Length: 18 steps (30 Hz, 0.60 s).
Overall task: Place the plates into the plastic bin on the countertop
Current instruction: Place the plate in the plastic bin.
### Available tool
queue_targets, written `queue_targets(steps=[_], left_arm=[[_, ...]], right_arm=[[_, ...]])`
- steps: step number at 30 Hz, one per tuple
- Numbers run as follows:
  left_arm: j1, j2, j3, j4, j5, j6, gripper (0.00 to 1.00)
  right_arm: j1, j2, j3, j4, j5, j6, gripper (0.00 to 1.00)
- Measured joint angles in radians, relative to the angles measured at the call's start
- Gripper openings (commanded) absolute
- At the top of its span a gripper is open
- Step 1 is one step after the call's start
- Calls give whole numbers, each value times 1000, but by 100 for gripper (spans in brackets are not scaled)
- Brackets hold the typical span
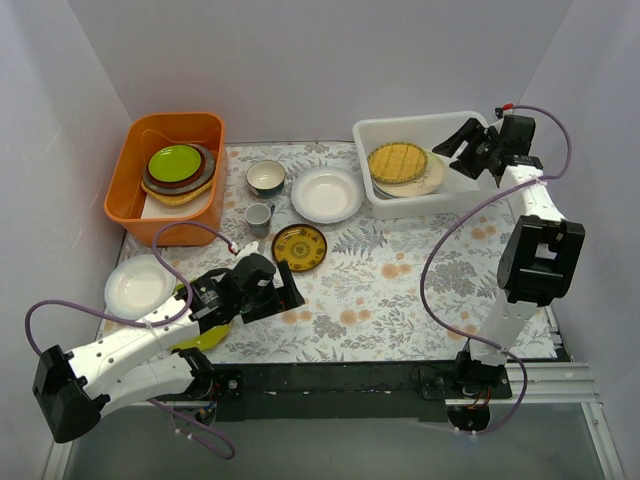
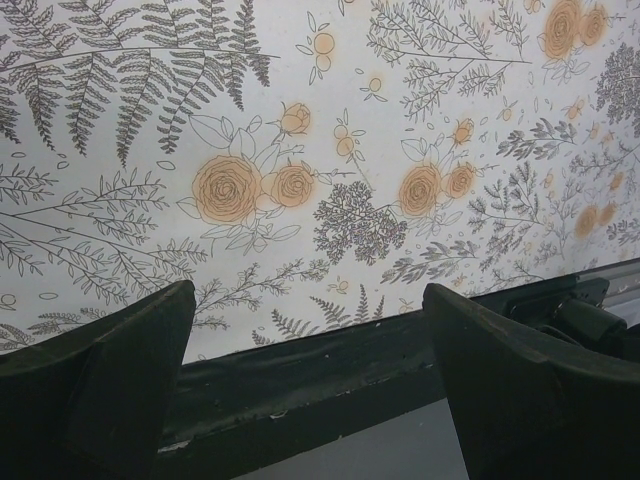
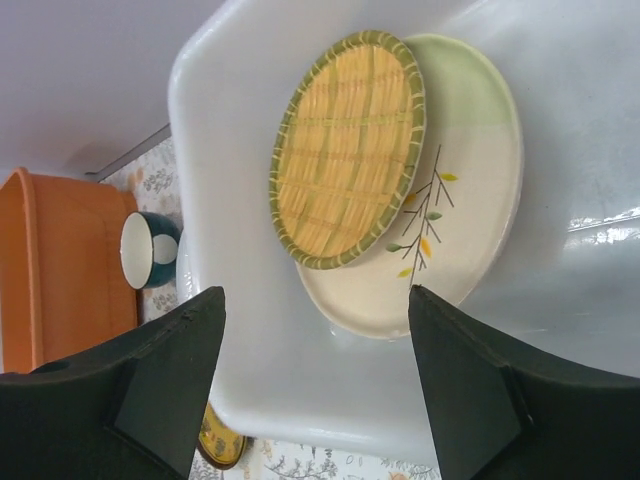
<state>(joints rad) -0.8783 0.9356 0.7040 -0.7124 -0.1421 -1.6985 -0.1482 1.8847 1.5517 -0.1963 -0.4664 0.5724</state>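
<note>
Your left gripper [image 1: 283,292] hangs low over the flowered cloth [image 1: 400,290] near its front edge, fingers spread wide with nothing between them. Way off to the left, a plain white plate [image 1: 138,285] lies flat on the cloth, well apart from the bin. Behind it, the orange tub [image 1: 165,228] holds a stack with a lime plate [image 1: 175,162] on top.

Heading right, you've got a teal bowl [image 1: 266,177] with a grey cup [image 1: 259,215] just in front of it. A small brown-and-yellow plate [image 1: 299,247] lies on its own on the cloth, a bit beyond your left fingers. Beside the bowl is a second white plate [image 1: 326,194], just next to the white bin [image 1: 430,206] but still outside it.

Inside the bin, a woven yellow plate [image 3: 345,150] lies on top of a cream plate [image 3: 455,230] with a leaf sprig.

Your right gripper [image 1: 460,150] hovers over the bin's right end. Its fingers are apart and holding nothing, and both of those plates show between them in the wrist view.
</note>
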Motion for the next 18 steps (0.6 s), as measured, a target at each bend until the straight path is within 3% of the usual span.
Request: queue_targets(steps=[12,18], left_arm=[[0,-34,12,-25,-3,0,98],[0,-34,12,-24,-3,-1,98]], right_arm=[[12,-304,-154,13,-45,10,81],[87,-439,-265,16,-64,5,81]])
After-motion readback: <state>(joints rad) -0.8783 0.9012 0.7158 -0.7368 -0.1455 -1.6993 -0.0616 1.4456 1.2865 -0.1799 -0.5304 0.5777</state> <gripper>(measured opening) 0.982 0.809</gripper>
